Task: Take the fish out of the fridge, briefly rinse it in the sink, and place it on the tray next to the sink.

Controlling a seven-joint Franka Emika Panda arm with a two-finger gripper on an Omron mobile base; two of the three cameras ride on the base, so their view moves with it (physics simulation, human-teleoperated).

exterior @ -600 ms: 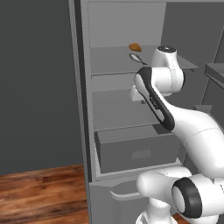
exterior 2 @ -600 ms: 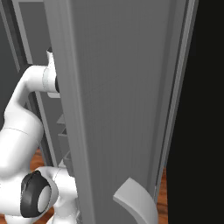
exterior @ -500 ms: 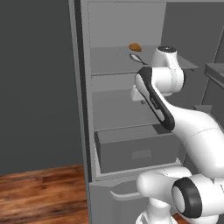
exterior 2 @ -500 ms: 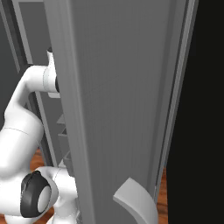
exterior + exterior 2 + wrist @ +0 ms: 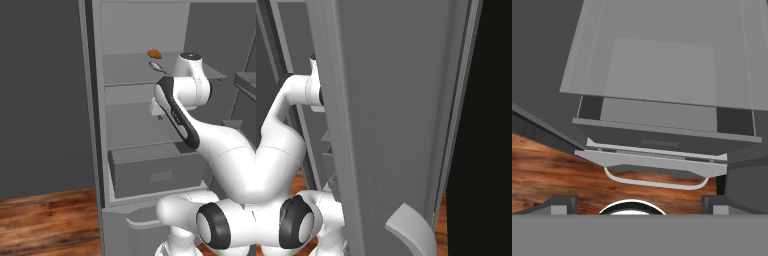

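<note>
Small slim silvery-grey fish (image 5: 155, 65) lies on upper shelf of tall grey open fridge (image 5: 145, 125), just beside orange-brown rounded lump (image 5: 154, 53). White arm is held in front of fridge, hand pointing down over floor in front of boxy grey drawer (image 5: 155, 172); two-finger gripper (image 5: 639, 201) spread wide, empty. No legible writing.

Glossy white rounded arm segments (image 5: 220, 150) with dark joints (black caps).
</note>
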